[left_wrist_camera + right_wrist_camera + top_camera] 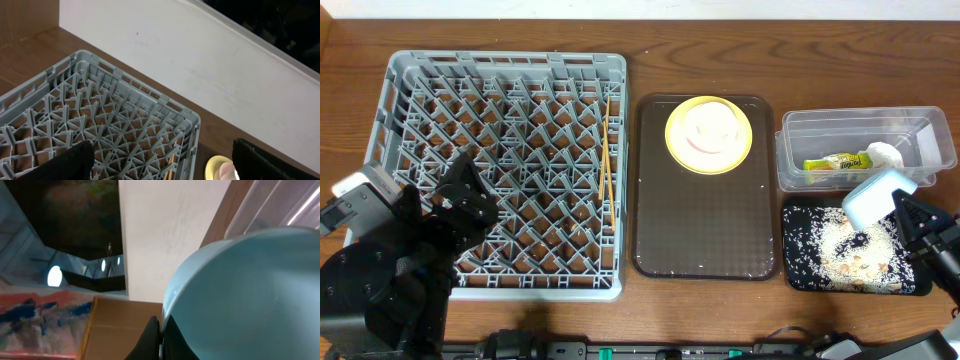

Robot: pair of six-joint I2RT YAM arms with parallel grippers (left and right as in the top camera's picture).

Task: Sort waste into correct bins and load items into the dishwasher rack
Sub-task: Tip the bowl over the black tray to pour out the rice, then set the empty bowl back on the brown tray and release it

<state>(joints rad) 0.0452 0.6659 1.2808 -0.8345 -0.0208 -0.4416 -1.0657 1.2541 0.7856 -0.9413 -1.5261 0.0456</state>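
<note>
My right gripper (900,207) is shut on the rim of the light-blue bowl (876,197), held tipped over the black tray bin (798,270), which has white rice scraps (840,245) strewn in it. In the right wrist view the bowl (250,295) fills the right part of the frame and the gripper (161,327) pinches its edge. The clear tub (790,150) holds the yellow-green wrapper (835,162) and the white napkin (883,153). A yellow plate (708,133) lies on the brown tray (705,230). Chopsticks (607,150) lie in the grey dishwasher rack (505,170). My left gripper (161,150) hangs open over the rack (115,120).
The left arm's wrist and gripper cover the rack's near left corner. A white wall (200,60) runs behind the table. The plate's edge (216,167) shows beside the rack in the left wrist view.
</note>
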